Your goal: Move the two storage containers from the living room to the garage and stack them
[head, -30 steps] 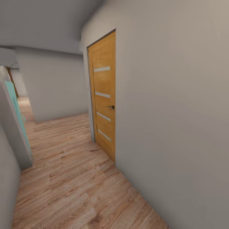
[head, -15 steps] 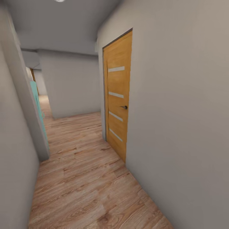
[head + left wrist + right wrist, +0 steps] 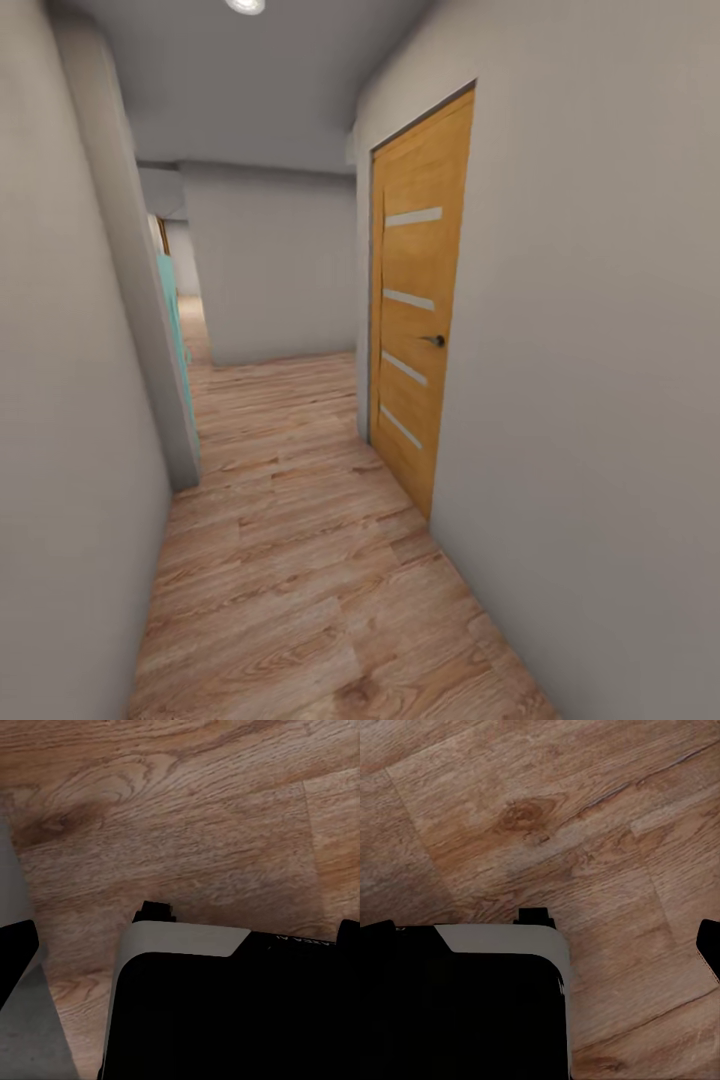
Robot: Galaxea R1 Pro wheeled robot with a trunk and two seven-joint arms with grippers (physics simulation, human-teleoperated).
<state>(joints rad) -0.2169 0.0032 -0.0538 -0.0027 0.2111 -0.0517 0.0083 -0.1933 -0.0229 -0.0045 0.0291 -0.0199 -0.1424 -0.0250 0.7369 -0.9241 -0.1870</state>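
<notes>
Two wrist views look down at wood-plank flooring (image 3: pixel 187 817) over the robot's base (image 3: pixel 465 1012); each hand's state cannot be told.

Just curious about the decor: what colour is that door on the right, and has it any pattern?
Honey-orange wood door with four pale horizontal strips; clearest in the head view.

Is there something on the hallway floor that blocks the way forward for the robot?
Nothing visible does. The wood-plank floor runs on between the grey walls, and the wooden door on the right is shut. No storage container is in sight here.
</notes>
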